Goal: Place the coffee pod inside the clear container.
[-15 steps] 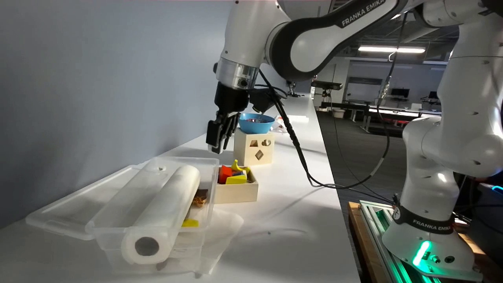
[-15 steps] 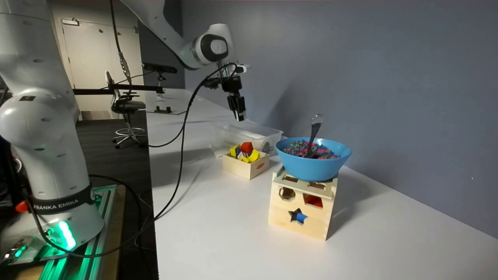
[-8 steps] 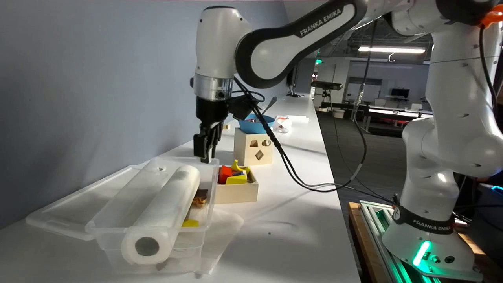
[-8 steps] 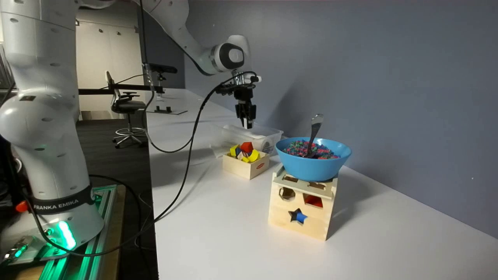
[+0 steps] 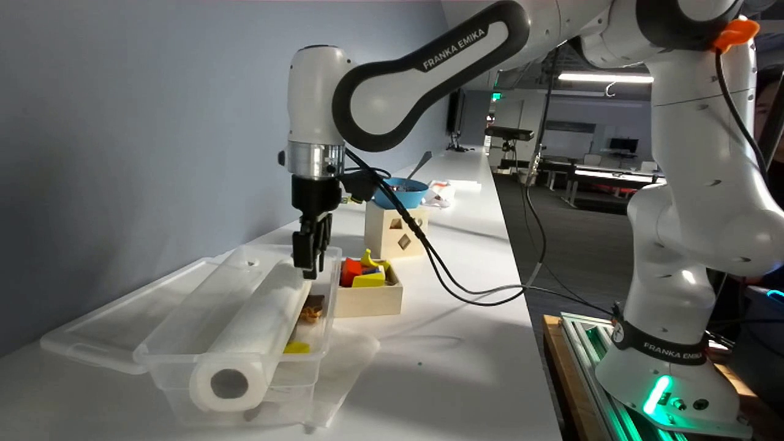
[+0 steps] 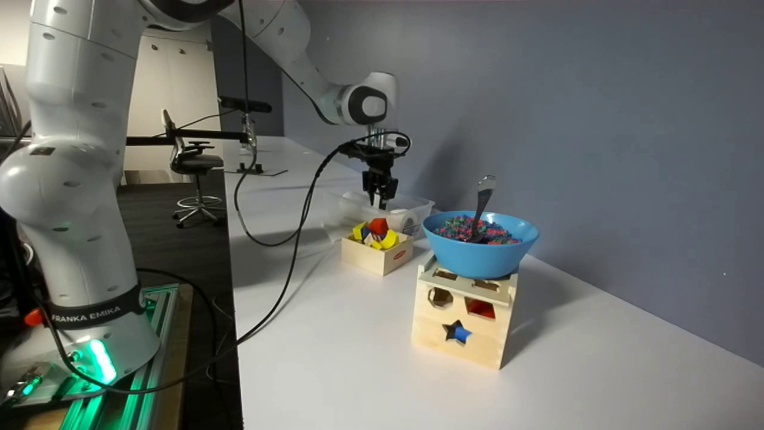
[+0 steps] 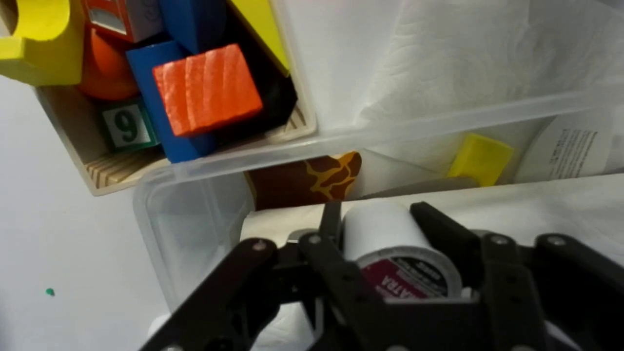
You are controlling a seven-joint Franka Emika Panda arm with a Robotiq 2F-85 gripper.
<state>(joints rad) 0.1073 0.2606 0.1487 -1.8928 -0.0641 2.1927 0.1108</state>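
Note:
The clear container [image 5: 164,367] is a large see-through bin on the table, holding a white paper roll [image 5: 257,327]. The container's wall also shows in an exterior view [image 6: 425,210], and its rim crosses the wrist view [image 7: 302,147]. The coffee pod [image 7: 380,226] is a white cup with a dark red and black lid; it sits between my fingers in the wrist view. My gripper [image 7: 375,208] is shut on it. In an exterior view my gripper [image 5: 310,272] points down over the container's far end, above the roll's end. In an exterior view the gripper [image 6: 378,204] overlaps the container.
A small tan box [image 5: 367,302] of coloured blocks stands right beside the container. A wooden shape sorter [image 6: 436,334] carries a blue bowl [image 6: 477,260]. A clear lid [image 5: 92,346] lies wall-side of the container. A brown patterned item [image 7: 287,183] and a yellow piece [image 7: 480,158] lie inside the container.
The arm has moved down and over the clear container, going from above its far edge to over the paper roll's end. The objects on the table have not moved.

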